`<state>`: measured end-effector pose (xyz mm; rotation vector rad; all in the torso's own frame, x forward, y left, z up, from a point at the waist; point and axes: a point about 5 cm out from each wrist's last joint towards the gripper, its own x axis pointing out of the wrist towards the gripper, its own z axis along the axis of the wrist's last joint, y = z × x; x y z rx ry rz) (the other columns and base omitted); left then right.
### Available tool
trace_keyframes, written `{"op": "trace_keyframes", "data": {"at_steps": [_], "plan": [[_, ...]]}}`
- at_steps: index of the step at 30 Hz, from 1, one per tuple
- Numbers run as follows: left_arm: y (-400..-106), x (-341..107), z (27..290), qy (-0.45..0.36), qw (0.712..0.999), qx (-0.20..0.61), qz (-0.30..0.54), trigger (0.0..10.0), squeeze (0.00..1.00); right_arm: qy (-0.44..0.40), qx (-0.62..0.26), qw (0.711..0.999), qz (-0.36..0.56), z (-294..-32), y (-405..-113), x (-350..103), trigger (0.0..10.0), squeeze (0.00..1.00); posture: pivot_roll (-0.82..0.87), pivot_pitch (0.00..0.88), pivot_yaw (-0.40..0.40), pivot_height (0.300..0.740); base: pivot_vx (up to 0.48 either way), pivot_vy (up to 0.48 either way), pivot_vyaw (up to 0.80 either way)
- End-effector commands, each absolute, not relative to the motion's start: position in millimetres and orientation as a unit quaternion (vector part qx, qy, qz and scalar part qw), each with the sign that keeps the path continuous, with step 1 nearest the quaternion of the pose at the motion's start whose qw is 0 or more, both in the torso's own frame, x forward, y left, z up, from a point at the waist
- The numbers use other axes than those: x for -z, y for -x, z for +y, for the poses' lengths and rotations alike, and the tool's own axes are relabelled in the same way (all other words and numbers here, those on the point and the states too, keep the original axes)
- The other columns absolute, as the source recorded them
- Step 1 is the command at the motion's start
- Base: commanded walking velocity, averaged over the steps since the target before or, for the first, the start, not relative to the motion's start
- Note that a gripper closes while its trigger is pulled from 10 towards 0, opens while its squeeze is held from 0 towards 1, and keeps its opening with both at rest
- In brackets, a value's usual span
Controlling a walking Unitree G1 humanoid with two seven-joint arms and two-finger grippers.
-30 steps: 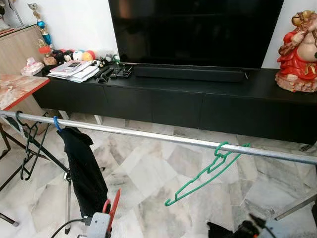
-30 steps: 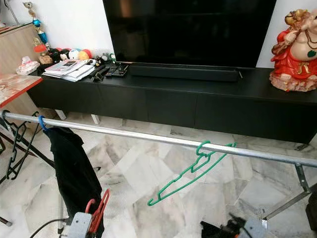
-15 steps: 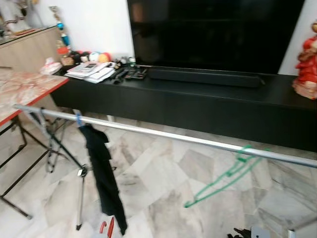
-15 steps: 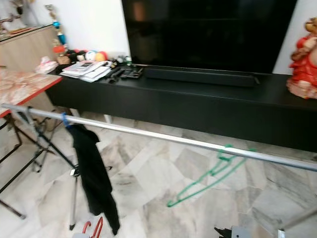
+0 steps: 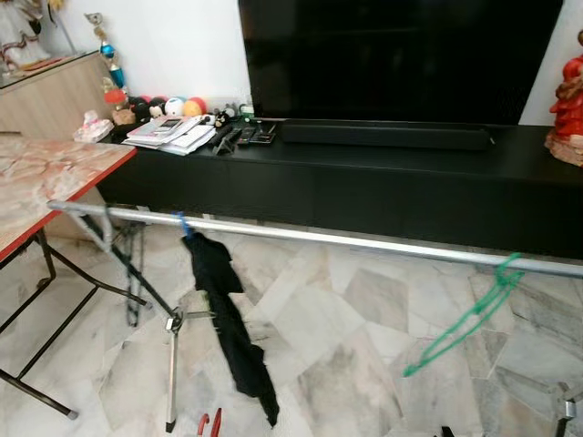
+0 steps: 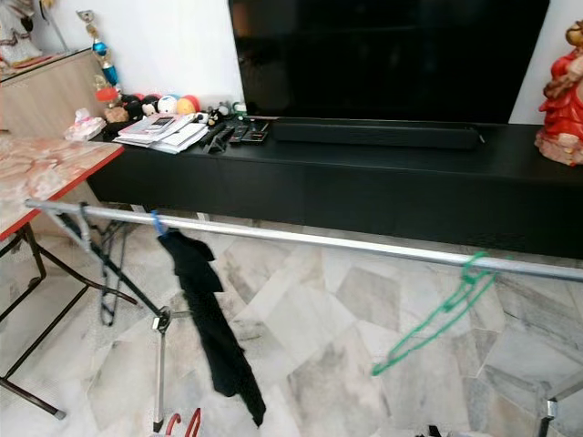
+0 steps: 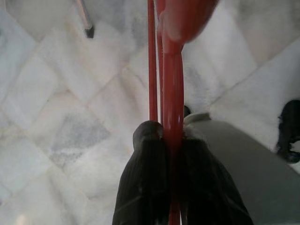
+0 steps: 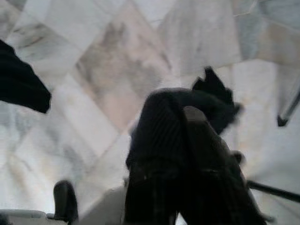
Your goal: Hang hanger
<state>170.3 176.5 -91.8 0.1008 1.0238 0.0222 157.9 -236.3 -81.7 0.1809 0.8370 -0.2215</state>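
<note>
A red hanger point(image 7: 172, 89) is clamped between the black fingers of my left gripper point(image 7: 166, 135), held low over the marble floor. Its red tip point(image 5: 209, 423) peeks in at the bottom edge of the eye views. A long silver rail point(image 5: 346, 238) runs across in front of me. On its right part hangs a green hanger point(image 5: 469, 314), tilted. A black garment point(image 5: 228, 314) on a blue hook hangs near the rail's left end. My right gripper point(image 8: 180, 105) is low over the floor, closed on a dark cloth.
A marble-topped folding table point(image 5: 41, 173) with a red edge stands at the left. The rail's tripod stand point(image 5: 170, 364) is just left of the garment. Behind the rail are a long black TV console point(image 5: 383, 182), a TV and a red statue point(image 5: 569, 96).
The camera has swung left and pulled back, so the rail and green hanger have slid right in the picture. My arms have dropped almost out of the eye views. The green hanger stays on the rail.
</note>
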Motion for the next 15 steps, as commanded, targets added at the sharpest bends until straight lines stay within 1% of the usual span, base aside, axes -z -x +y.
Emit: {"op": "trace_keyframes", "data": {"at_steps": [1,4,12,15], "plan": [[-160,96,184,-0.061,0.857,-0.015,0.511,10.0,0.0,-0.093,0.095,0.902,0.41,-224,-162,84,10.0,0.0,-0.05,0.024,0.056,0.74,0.0,0.465,0.0],[-163,94,187,-0.063,0.857,-0.016,0.511,10.0,0.0,-0.095,0.093,0.901,0.414,-217,-166,84,10.0,0.0,-0.05,0.025,0.057,0.74,0.0,0.465,0.0],[-169,92,188,-0.064,0.858,-0.013,0.509,10.0,0.0,-0.097,0.092,0.9,0.414,-212,-177,81,10.0,0.0,-0.05,0.025,0.059,0.74,0.0,0.465,0.0],[-170,91,188,-0.064,0.859,-0.012,0.508,10.0,0.0,-0.097,0.093,0.901,0.413,-214,-175,81,10.0,0.0,-0.05,0.025,0.059,0.74,0.0,0.464,0.0]]}}
